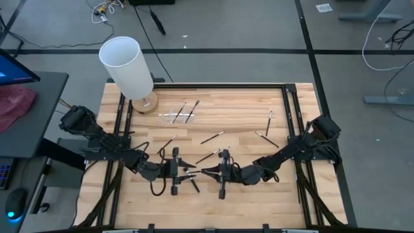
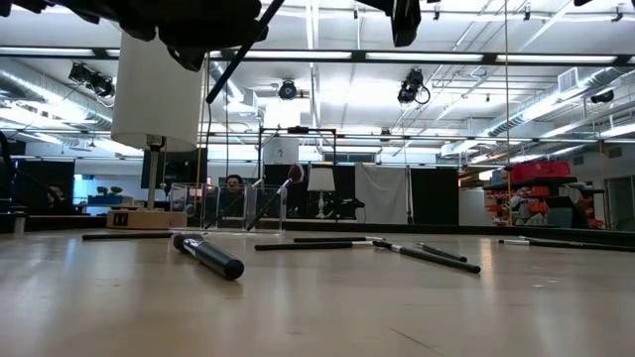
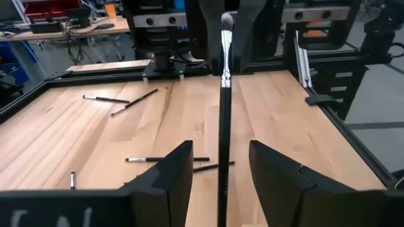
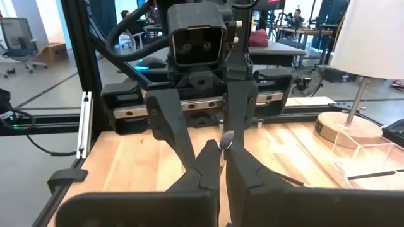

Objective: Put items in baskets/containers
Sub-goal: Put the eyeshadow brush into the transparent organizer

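Observation:
A thin dark makeup brush (image 3: 222, 126) with a grey bristle head hangs in the air over the middle of the table, between my two grippers. My right gripper (image 1: 208, 171) is shut on it. My left gripper (image 1: 186, 169) faces it, open; its fingers (image 3: 173, 180) stand on either side of the handle with a gap on both sides. In the low view the handle (image 2: 233, 64) slopes down to the left. Other brushes (image 1: 211, 137) lie flat on the wood. The clear holder (image 1: 178, 116) stands at the back with brushes in it. My right gripper pinches the brush near its bristle end between its two shut fingertips (image 4: 214, 165), coming level from the table's right. The grey head (image 4: 226, 139) shows just above the fingertips. The brush is lifted clear of the table, its handle sloping down toward my left gripper.
A tall white cylinder lamp (image 1: 126, 65) on a round wooden base stands at the back left, next to the clear holder (image 4: 369, 157). Loose brushes lie at the right (image 1: 266, 138) and near the front (image 2: 208, 256). A black frame (image 1: 288, 116) borders the table.

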